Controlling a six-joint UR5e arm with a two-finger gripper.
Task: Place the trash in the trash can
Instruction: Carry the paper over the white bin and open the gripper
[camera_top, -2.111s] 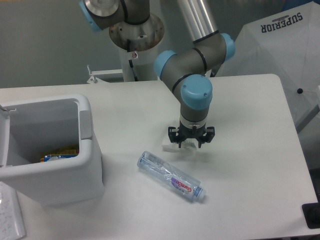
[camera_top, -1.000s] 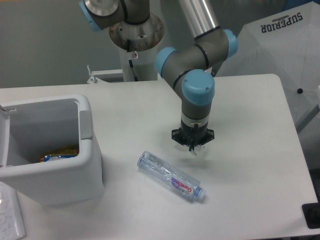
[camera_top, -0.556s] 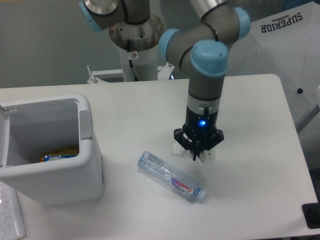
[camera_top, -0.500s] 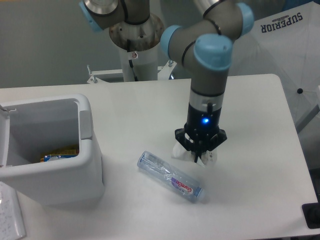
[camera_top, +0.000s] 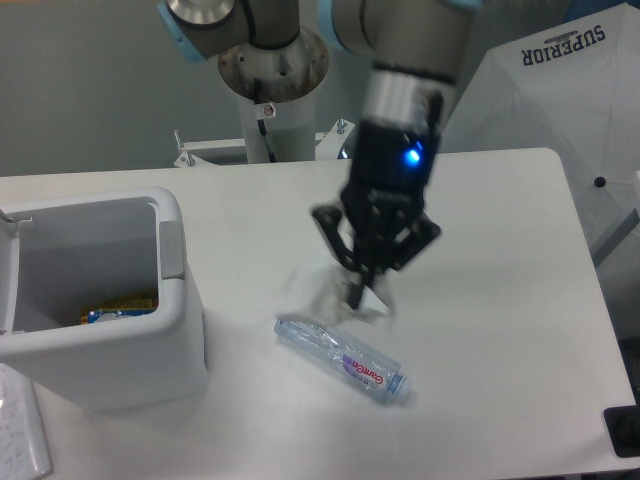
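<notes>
My gripper (camera_top: 357, 296) hangs above the table's middle with its fingers together on a blurred clear plastic wrapper lifted off the surface. Just below it the clear plastic bottle (camera_top: 341, 359) lies on its side, pink-purple label and pale blue cap toward the front right. The white trash can (camera_top: 180, 330) stands open at the left, with orange and blue items on its floor. The gripper is to the right of the can, well apart from it.
A white panel printed SUPERIOR (camera_top: 570, 80) leans at the back right. The robot's base column (camera_top: 270, 90) rises at the table's back edge. A black object (camera_top: 624, 428) sits at the front right corner. A white sheet (camera_top: 22, 430) lies at the front left.
The gripper closed on the plastic wrapper at the table, then rose and shifted left with it. The bottle and the can have not moved.
</notes>
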